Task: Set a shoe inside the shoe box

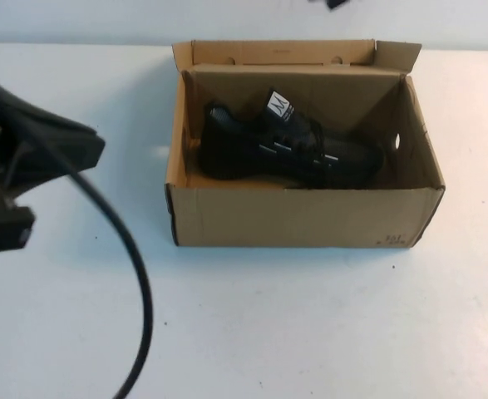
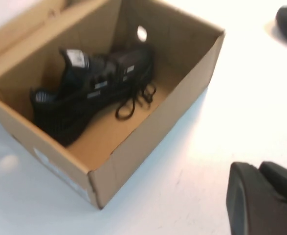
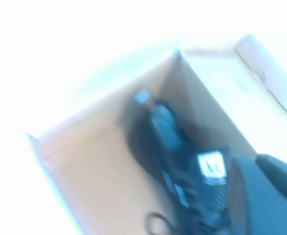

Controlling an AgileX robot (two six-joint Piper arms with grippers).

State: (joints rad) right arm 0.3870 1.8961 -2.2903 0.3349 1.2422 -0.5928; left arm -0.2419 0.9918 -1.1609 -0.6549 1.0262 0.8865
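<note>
1. The shoe (image 1: 281, 145) lies inside the shoe box (image 1: 302, 218), on the box floor toward the far wall, its length running along the box and its white-marked tongue label up.
2. The shoe box sits at about 12 o'clock on the white table (image 1: 310, 324), its top open and its far flap (image 1: 281, 51) standing upright.
3. In the left wrist view the shoe (image 2: 92, 88) fills the far half of the floor, with bare cardboard between its laces and the near wall (image 2: 153, 132).
4. The left gripper (image 1: 27, 166) hangs at about 9 o'clock, well apart from the box's left wall, with open table between them; its fingers are closed.
5. A black cable (image 1: 131, 274) trails from that arm toward 6 o'clock.
6. The right gripper (image 3: 265, 196) appears only in its own blurred wrist view, probably above the box opening near the shoe (image 3: 182, 166); its fingers are closed.
7. The table around the near, left and right edges of the box is bare.
</note>
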